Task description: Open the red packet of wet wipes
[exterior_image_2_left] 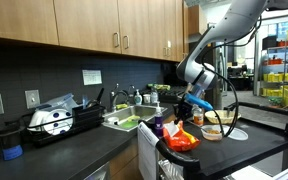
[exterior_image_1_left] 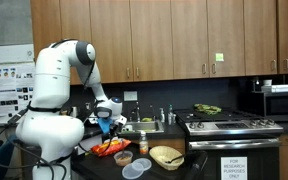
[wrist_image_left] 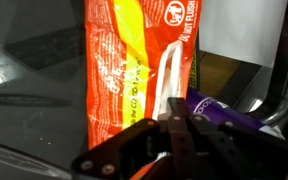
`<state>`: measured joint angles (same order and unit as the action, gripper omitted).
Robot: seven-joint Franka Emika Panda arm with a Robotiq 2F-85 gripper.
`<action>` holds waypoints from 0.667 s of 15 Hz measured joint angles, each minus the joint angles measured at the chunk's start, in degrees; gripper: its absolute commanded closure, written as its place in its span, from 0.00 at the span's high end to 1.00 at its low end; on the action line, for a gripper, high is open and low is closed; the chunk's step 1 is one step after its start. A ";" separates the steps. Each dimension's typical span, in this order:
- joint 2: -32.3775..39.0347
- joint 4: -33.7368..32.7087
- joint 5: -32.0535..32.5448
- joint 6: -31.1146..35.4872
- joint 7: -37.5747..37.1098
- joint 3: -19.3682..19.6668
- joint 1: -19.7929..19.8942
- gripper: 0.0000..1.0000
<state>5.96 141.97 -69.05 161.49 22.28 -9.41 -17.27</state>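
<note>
The red packet of wet wipes (wrist_image_left: 124, 80) fills the wrist view, red-orange with yellow print, with a white flap strip (wrist_image_left: 170, 85) running down its middle. My gripper (wrist_image_left: 174, 128) is shut, its fingertips together on the lower end of that white flap. In both exterior views the packet (exterior_image_1_left: 109, 148) (exterior_image_2_left: 181, 141) lies on the dark cart top, with the gripper (exterior_image_1_left: 106, 126) (exterior_image_2_left: 188, 113) just above it.
A pump bottle of purple liquid stands beside the wipes. A tan woven basket (exterior_image_1_left: 167, 156), a clear round bowl (exterior_image_1_left: 136, 170) and a small clear bottle with orange contents (exterior_image_1_left: 143, 144) stand close by. A stove (exterior_image_1_left: 231, 127) is beyond them. A sink (exterior_image_2_left: 124, 121) and a dish rack (exterior_image_2_left: 54, 121) stand along the counter.
</note>
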 measured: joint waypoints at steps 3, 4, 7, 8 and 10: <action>-0.15 0.00 2.91 -0.01 -2.13 0.00 -0.07 0.00; -0.18 0.00 4.66 -0.01 -3.48 0.00 -0.07 0.00; -0.28 0.00 12.69 -0.06 -9.88 -0.24 0.27 0.00; -0.34 0.00 15.91 -0.14 -12.45 -0.31 0.41 0.00; -0.56 -0.04 23.06 -0.51 -18.14 -0.34 0.63 0.00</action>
<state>5.41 141.93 -45.99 160.97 4.14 -9.75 -16.65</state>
